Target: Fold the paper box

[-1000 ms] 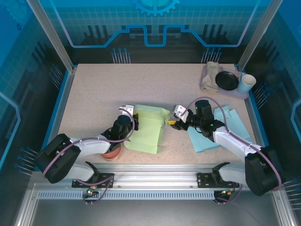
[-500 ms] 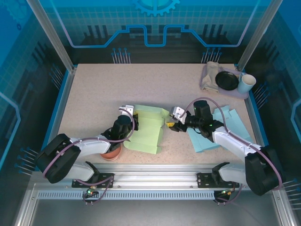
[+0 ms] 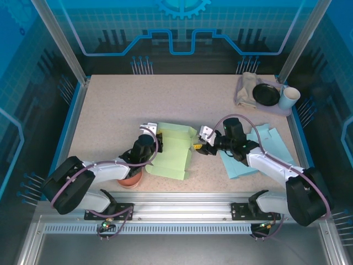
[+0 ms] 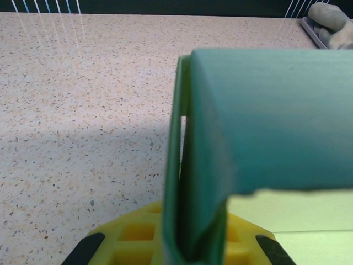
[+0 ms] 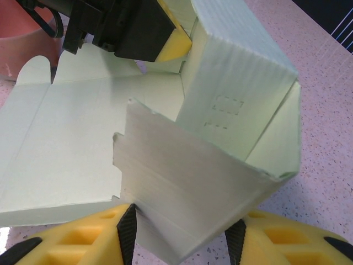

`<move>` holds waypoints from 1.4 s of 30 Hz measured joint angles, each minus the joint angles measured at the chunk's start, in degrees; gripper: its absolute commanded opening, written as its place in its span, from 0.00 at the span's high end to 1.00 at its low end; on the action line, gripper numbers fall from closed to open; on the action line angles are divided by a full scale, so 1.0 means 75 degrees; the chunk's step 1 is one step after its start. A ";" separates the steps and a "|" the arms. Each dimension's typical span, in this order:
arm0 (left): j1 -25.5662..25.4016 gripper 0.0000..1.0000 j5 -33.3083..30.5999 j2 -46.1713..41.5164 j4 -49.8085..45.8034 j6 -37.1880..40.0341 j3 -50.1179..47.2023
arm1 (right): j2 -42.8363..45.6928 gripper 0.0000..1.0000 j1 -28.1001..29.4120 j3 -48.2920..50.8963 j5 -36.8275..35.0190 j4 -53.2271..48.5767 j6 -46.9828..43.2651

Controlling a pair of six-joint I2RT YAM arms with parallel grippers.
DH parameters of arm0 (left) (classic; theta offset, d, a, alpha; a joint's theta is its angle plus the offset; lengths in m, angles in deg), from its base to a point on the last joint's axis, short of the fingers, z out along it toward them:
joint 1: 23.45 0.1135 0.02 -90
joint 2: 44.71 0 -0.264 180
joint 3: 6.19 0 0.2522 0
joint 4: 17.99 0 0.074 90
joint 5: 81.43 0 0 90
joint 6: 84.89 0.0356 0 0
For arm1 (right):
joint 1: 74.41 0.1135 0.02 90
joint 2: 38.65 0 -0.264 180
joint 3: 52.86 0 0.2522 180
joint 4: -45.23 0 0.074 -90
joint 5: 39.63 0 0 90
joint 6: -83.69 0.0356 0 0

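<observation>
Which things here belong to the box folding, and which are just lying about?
In the job: green paper box, left pincer clamped on its edge, right pincer at its raised flap.
Lying about: blue paper sheet, pink bowl, tray with cloth, black dish, white cup.

Overhead rear view; wrist cameras close on box (image 3: 175, 152)
</observation>
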 measured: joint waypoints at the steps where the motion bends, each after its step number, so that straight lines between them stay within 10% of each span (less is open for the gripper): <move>1: 0.0000 0.98 -0.0032 0.0020 -0.0023 -0.0029 0.0029 | 0.0000 0.52 0.0003 0.0000 -0.0012 0.0000 0.0003; 42: -0.0758 0.98 -0.1061 0.1072 -0.0157 -0.0367 0.0653 | -0.0609 0.61 0.0761 -0.0143 -0.2410 0.0484 0.0664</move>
